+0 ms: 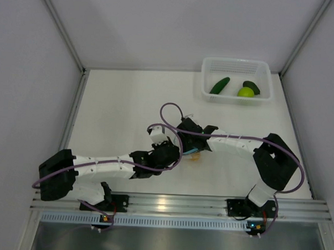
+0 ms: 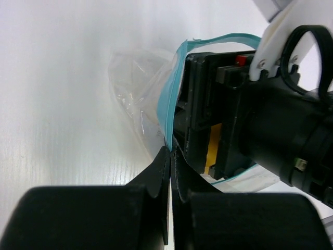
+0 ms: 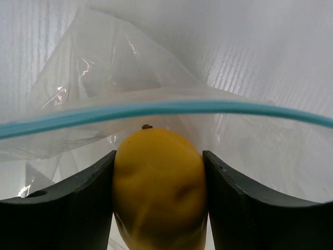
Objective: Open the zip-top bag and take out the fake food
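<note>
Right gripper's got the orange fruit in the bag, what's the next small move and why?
Probably pull the right gripper straight back out of the zip-top bag: it is shut on the orange fruit close to the blue zip strip, and the left gripper pinches that strip.

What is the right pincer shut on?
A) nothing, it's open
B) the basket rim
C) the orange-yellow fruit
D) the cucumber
C: in the right wrist view the right pincer clamps the orange-yellow fruit from both sides, with the blue strip of the zip-top bag arching across just past it.
</note>
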`<state>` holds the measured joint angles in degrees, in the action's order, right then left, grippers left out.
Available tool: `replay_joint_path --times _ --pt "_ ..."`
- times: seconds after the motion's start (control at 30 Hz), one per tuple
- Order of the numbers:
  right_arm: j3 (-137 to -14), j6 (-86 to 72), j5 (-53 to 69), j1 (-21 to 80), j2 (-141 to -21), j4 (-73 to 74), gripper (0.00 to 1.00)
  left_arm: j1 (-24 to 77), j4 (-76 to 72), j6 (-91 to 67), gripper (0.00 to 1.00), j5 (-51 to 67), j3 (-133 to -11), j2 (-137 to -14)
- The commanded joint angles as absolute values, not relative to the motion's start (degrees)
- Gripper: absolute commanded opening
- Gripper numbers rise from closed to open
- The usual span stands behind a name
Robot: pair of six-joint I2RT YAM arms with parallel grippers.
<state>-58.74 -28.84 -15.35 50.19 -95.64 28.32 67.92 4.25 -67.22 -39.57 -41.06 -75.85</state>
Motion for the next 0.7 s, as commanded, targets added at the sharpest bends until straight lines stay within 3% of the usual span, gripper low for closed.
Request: replay_joint_path --times 0.0,0.23,0.67 --pt "-59.4 -29.9 -16.4 50.4 -90.9 27.2 0.41 68.0 1.8 -66.4 0.00 -41.1 -41.9 -74.4" --pt "-60.9 -29.5 -15.6 51.0 -87.0 25.4 0.40 68.0 1.8 -65.7 0.00 -40.3 -42.3 -73.4" --pt "-64.9 -20.9 -16.7 55.7 -87.4 20.8 0.26 68.0 2.1 -58.5 0.00 -42.0 -43.1 -68.4"
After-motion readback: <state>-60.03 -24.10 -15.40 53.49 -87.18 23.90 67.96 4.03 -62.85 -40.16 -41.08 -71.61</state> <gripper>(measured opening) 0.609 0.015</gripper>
